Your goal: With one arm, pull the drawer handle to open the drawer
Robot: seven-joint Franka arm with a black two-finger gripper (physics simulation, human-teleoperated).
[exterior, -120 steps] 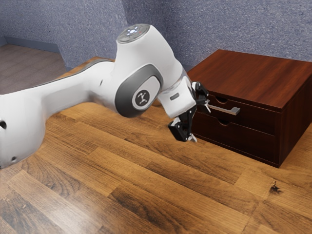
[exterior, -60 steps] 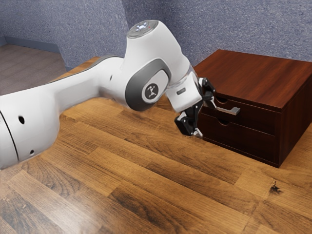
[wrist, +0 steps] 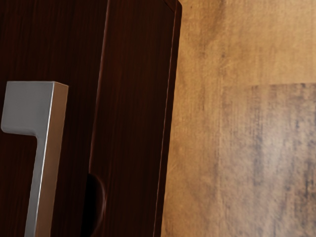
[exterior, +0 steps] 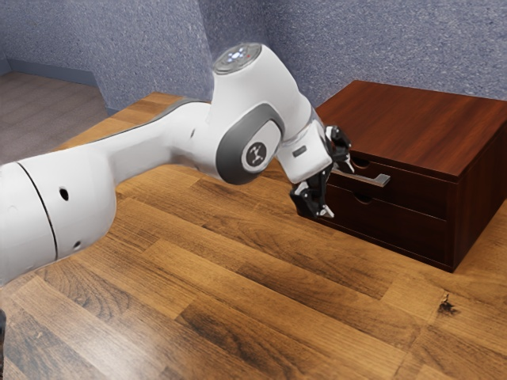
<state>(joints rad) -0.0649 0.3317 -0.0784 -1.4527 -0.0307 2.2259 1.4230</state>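
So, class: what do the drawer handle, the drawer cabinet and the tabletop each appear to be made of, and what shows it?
Drawer handle: probably brushed metal, flat grey with crisp square edges.
Drawer cabinet: seemingly dark reddish wood, varnished, fine grain with a soft sheen.
Tabletop: apparently lighter brown wood planks, streaky grain and plank seams, slightly glossy.

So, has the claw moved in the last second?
Yes. In the exterior view the claw has shifted toward the view's right and slightly up, closer to the front of the cabinet, and sits at about the height of the drawer handle.
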